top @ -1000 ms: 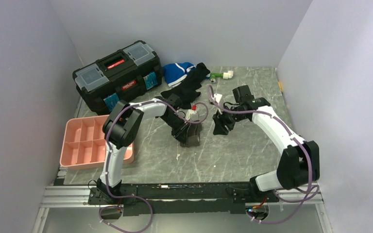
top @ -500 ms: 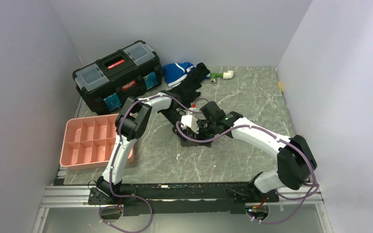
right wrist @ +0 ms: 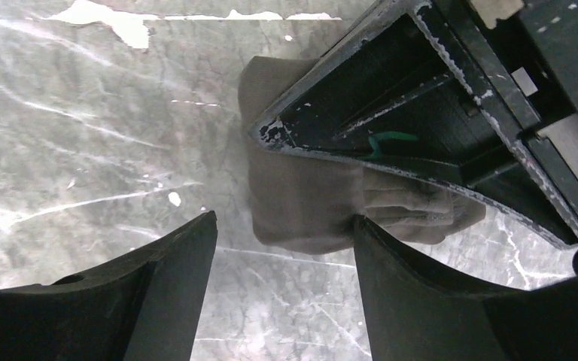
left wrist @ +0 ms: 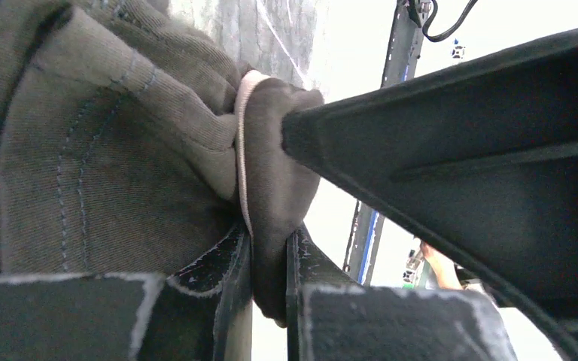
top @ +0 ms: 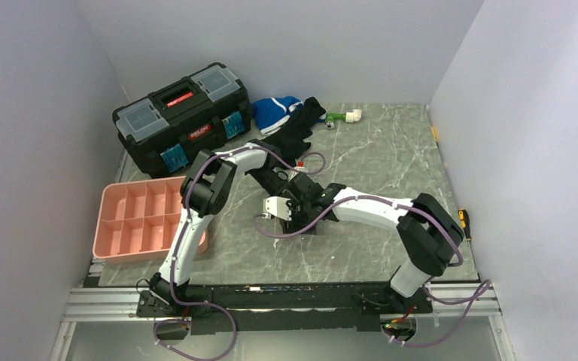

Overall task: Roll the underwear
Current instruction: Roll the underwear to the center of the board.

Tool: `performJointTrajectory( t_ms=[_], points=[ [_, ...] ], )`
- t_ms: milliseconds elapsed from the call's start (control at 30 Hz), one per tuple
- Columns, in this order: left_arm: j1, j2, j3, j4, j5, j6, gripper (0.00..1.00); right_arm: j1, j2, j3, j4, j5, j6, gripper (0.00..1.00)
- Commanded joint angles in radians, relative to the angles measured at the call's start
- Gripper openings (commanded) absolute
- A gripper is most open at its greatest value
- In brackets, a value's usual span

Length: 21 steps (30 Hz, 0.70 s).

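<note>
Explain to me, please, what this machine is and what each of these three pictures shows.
These are two robot arms bolted to the near edge of a table. The wide picture looks down from above and behind them. The other two come from a camera on each wrist. On the table lie a black toolbox, a pink tray, a blue-and-white garment and a black garment. The left gripper is pinched shut on the underwear, a grey-brown bundle in the middle of the table. The right gripper is open around one end of that bundle.
</note>
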Motion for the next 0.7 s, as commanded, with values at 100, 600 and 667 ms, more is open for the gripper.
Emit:
performJointTrajectory(
  t_ms=[100, 600, 667],
  points=[
    [-0.01, 0.048, 0.001, 0.005, -0.094, 0.051, 0.0, 0.017, 0.093, 0.03, 0.057, 0.045, -0.012, 0.67],
    [-0.008, -0.008, -0.063, 0.055, -0.118, 0.017, 0.19, 0.015, 0.19, 0.004, -0.046, -0.058, 0.002, 0.21],
    [-0.008, -0.013, -0.063, 0.054, -0.119, 0.016, 0.24, 0.013, 0.202, 0.018, -0.07, -0.082, -0.002, 0.15]
  ],
)
